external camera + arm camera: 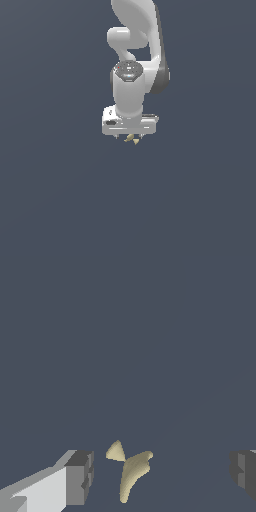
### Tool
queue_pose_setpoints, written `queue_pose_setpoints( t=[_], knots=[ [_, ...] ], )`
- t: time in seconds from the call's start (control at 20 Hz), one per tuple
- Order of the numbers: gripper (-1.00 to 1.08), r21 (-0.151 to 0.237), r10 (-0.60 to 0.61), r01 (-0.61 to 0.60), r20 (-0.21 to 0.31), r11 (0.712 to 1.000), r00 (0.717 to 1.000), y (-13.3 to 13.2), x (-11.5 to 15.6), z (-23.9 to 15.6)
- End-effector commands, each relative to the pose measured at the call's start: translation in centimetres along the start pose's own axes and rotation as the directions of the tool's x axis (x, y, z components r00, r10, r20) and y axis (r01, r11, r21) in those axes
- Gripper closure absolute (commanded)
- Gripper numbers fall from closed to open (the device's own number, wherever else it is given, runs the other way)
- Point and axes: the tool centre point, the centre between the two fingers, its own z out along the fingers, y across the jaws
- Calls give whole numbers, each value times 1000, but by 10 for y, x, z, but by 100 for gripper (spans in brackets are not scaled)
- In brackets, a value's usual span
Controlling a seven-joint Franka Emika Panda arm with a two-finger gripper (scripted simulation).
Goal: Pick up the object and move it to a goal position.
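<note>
Your white-and-grey two-fingered tool [160, 476] stands with its fingers [80, 476] well apart, gripping nothing. Between them, nearer one finger than the other, lies the tiny pale tan-yellow object with small pointed tips [131, 471], resting on the plain dark slate counter [125, 331]. In the exterior view the tool [129, 136] hangs straight down and the object [132, 138] peeks out just under it, toward 6 o'clock of the wrist.

Expect it to be very light and rigid, probably smooth, so it may squirt or pivot out as you close. Clamp across the thicker curved body, not the thin tips, and centre the tool over it first.
</note>
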Motion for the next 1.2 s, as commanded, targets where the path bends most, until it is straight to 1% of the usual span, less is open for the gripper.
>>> queue_pose_setpoints(
  t=[0.0,0.15,0.35,0.45,0.8,1.15],
  knots=[
    [-92,0,0,0,0,1000,1000,0,0,0],
    [-92,-3,8,-8,-7,1000,1000,7,2,-3],
    [-92,-11,34,-35,-33,999,999,32,9,-14],
    [-92,-14,40,-41,-39,999,998,38,10,-17],
    [-92,-12,52,-53,-37,999,998,35,9,-13],
    [-92,-7,117,-118,-35,993,992,26,0,-1]
  ],
)
